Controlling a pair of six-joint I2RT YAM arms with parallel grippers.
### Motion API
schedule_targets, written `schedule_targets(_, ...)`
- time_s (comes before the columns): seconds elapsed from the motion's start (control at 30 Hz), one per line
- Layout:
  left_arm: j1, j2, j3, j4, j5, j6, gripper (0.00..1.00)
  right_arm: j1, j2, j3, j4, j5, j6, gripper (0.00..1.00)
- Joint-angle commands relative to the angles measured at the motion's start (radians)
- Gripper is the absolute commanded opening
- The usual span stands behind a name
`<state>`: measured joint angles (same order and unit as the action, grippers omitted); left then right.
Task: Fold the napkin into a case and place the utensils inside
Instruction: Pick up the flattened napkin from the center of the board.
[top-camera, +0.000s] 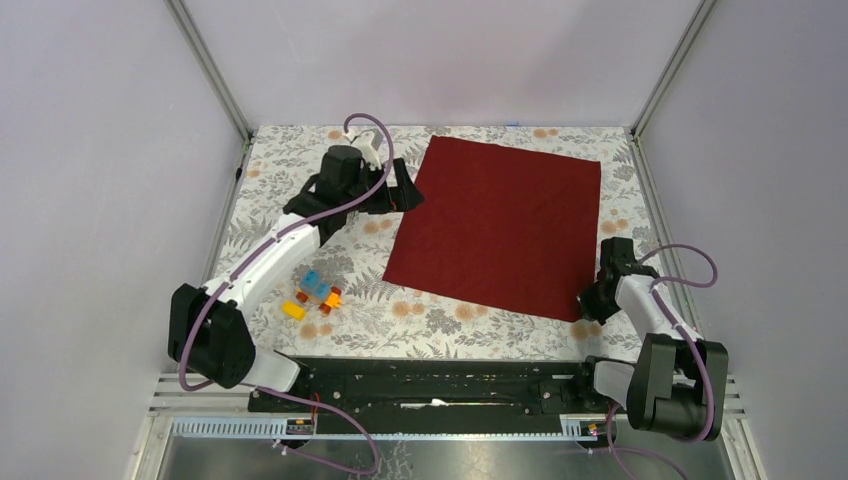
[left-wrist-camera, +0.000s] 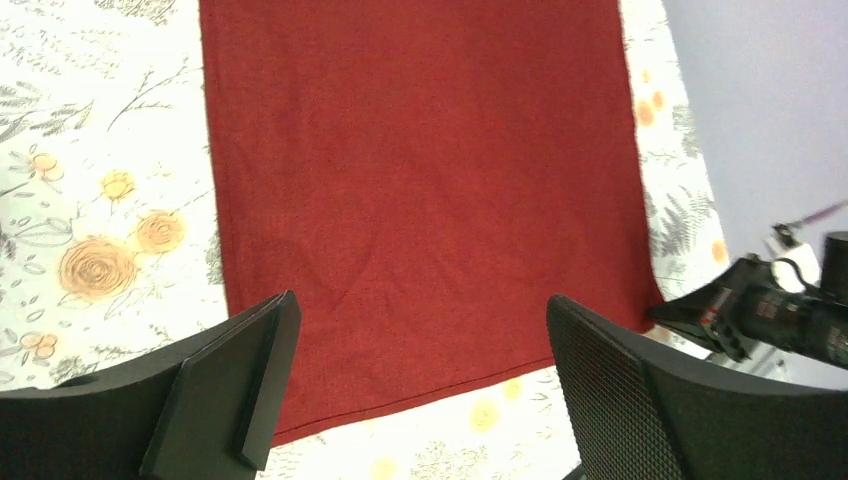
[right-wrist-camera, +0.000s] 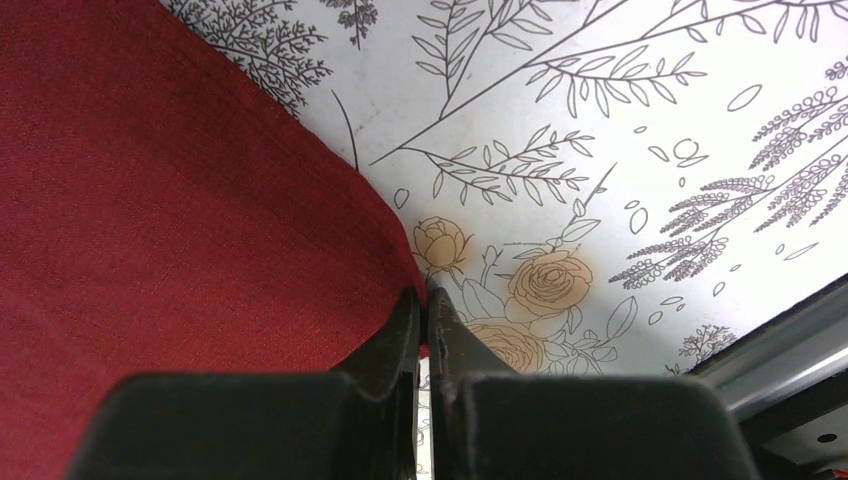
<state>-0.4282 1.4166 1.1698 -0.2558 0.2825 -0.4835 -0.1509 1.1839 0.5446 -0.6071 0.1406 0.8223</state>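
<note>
Top view: the napkin's (top-camera: 500, 225) near-right corner is hidden beneath the right gripper (top-camera: 592, 303), and the grip is unreadable there. Right wrist view settles it: jaws pinched together on that corner's edge. Left gripper (top-camera: 404, 196) gapes wide, holding nothing, at the napkin's left edge. Napkin lies flat, unfolded, maroon, on the floral table cover (top-camera: 420, 320). Toy blocks (top-camera: 317, 293) sit well left of it.

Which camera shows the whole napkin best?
Top external: the napkin lies flat, nearly its whole outline in view. Left wrist shows most of it, cropped at the top. Right wrist shows only the corner pinched by the right gripper.
</note>
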Motion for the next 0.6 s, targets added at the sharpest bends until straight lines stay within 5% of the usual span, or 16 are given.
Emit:
schedule_targets(0.0,-0.078,0.031,0.061,-0.093,-0.223,0.001,0.99,0.000,-0.049,-0.017,0.004,0.048,0.050,0.00)
schedule_targets(0.27,-0.199,0.094,0.088,-0.557,-0.606,-0.460,0.98,0.000,0.019,-0.055,0.028,0.079,0.137,0.00)
schedule_targets(0.4,-0.221,0.203,0.112,-0.706,-0.623,-0.613,0.83,0.001,0.059,-0.061,0.083,0.043,0.123,0.00)
schedule_targets(0.57,-0.230,0.294,0.126,-0.775,-0.685,-0.692,0.78,0.001,0.059,-0.071,0.124,0.016,0.108,0.00)
